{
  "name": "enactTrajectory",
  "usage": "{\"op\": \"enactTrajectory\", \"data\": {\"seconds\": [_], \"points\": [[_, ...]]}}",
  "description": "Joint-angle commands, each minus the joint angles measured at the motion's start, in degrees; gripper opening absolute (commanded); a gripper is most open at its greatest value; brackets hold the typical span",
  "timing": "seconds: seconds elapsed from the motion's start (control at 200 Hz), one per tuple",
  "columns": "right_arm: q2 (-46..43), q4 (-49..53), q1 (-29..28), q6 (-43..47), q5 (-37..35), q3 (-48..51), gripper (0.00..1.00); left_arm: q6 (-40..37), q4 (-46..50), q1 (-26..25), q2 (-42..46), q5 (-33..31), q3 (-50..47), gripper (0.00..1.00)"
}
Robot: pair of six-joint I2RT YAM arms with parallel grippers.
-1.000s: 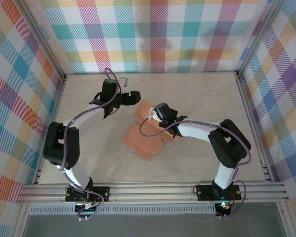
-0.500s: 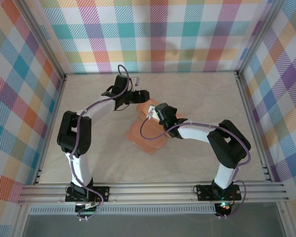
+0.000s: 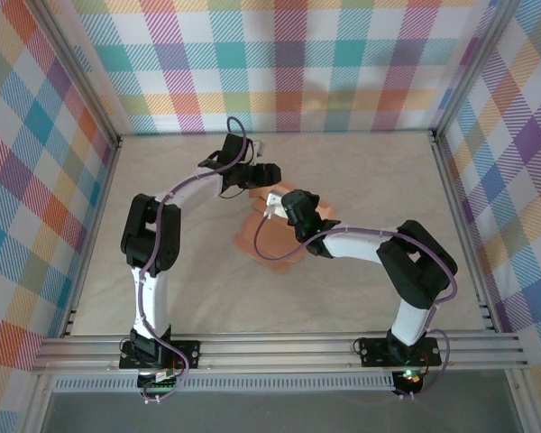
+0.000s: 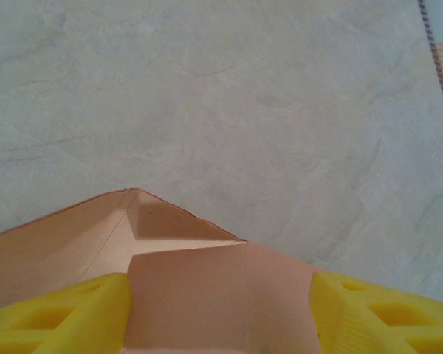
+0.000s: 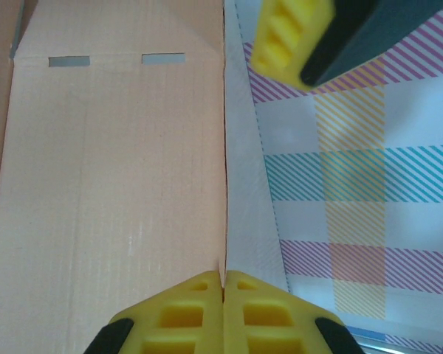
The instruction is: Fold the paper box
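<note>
Where the box (image 3: 267, 245) lies partly folded near the middle of the table (image 3: 379, 180), we see both grippers at its far end. Our right gripper (image 5: 223, 282) is pinched tight on the edge of an upright flap, beside a panel with two slots (image 5: 69, 61). Our left gripper (image 4: 221, 302) is spread wide, with box card filling the gap. We cannot tell whether it squeezes.

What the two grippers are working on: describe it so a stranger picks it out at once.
Start at the pale marbled table and look near its middle. There lies the paper box, a thin salmon-orange card with flaps and slots, its edge pinched by the right gripper, a flap between the fingers of the left gripper. Nothing else on the table is orange.
</note>
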State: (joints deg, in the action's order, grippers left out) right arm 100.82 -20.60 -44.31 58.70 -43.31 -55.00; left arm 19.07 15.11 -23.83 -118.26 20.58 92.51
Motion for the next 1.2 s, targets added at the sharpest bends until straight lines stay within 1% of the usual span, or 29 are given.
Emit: {"op": "enactTrajectory", "data": {"seconds": [0.0,0.14,0.24,0.405,0.54,0.71,0.78,0.85,0.935,1.035,1.125,1.175,1.195], "points": [[-1.9,-4.2,-0.7,1.6,-1.2,0.7,0.0,1.9,3.8,-0.4,-2.1,1.7,3.3,0.63],[-1.5,-5.1,-0.7,2.2,-1.2,0.5,0.0,3.1,5.2,-0.5,-3.3,2.9,4.8,0.62],[-1.0,-4.9,-0.7,2.3,-1.2,0.1,0.0,3.7,5.3,-0.6,-3.0,3.4,4.7,0.59],[-0.6,-4.5,-0.7,1.9,-1.1,-0.5,0.0,5.9,4.8,-0.8,-2.8,5.7,4.5,0.5],[-0.3,-4.3,-0.7,1.7,-1.0,-0.7,0.0,7.5,4.3,-0.9,-2.8,7.0,4.4,0.46],[0.0,-4.4,-0.7,1.3,-1.0,-0.5,0.0,10.9,2.3,-1.0,-2.4,8.7,3.3,0.36],[0.1,-4.6,-0.7,1.1,-1.0,-0.5,0.0,12.7,1.9,-0.9,-2.1,8.4,2.8,0.32],[0.2,-4.3,-0.7,0.7,-0.9,-0.7,0.0,15.1,2.6,-0.9,-2.1,7.2,2.8,0.24],[0.2,-3.7,-0.7,-0.2,-0.7,-1.0,0.0,17.2,2.3,-0.9,-2.0,7.0,2.4,0.21],[0.3,-3.4,-0.7,-0.7,-0.7,-1.0,0.0,19.7,1.3,-0.9,-1.5,7.0,0.9,0.15],[0.3,-3.2,-0.7,-1.0,-0.7,-1.2,0.0,20.1,1.3,-0.9,-1.4,6.6,0.5,0.15],[0.4,-3.1,-0.7,-1.1,-0.6,-1.3,0.0,20.1,1.3,-0.9,-1.1,5.9,0.4,0.19],[0.4,-3.1,-0.7,-1.1,-0.7,-1.2,0.0,20.0,1.3,-0.9,-1.1,5.6,0.3,0.23]]}}
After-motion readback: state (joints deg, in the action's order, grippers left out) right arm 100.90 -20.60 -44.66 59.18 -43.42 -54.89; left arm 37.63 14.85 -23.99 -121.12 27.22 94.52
